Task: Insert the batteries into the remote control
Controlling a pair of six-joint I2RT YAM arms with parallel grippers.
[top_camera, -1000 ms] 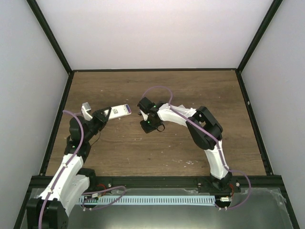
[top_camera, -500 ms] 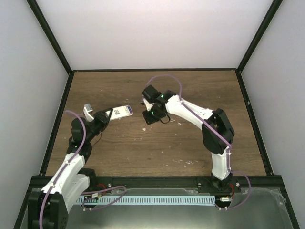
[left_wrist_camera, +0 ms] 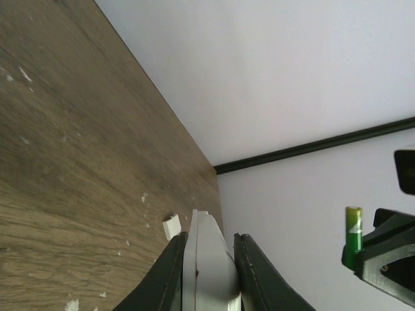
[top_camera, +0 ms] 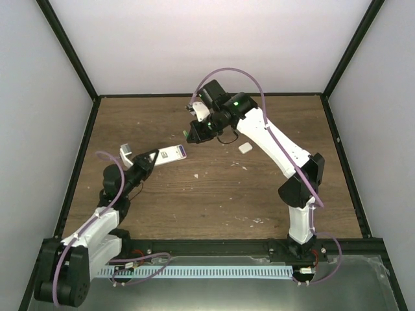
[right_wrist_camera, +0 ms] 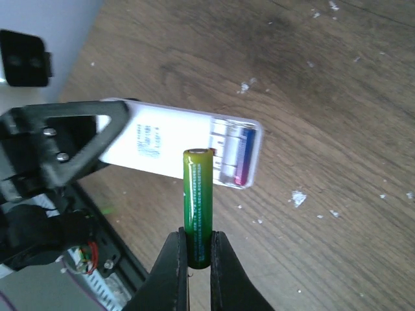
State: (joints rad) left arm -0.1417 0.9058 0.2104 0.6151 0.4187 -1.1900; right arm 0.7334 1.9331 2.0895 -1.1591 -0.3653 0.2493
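The green battery (right_wrist_camera: 198, 207) was pinched at one end by the closed right hand (right_wrist_camera: 198, 241), raised over the far middle of the counter (top_camera: 214, 201). Left and nearer, the remote control (right_wrist_camera: 155, 142) was clamped at one end in the left hand (top_camera: 153, 156), with the purple battery (right_wrist_camera: 244, 155) seated in its open compartment. A small white piece (top_camera: 245, 148) lay on the counter, right of the right hand.

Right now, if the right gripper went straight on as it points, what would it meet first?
Probably the remote control: the green battery it holds would touch that first, though depth is unclear.
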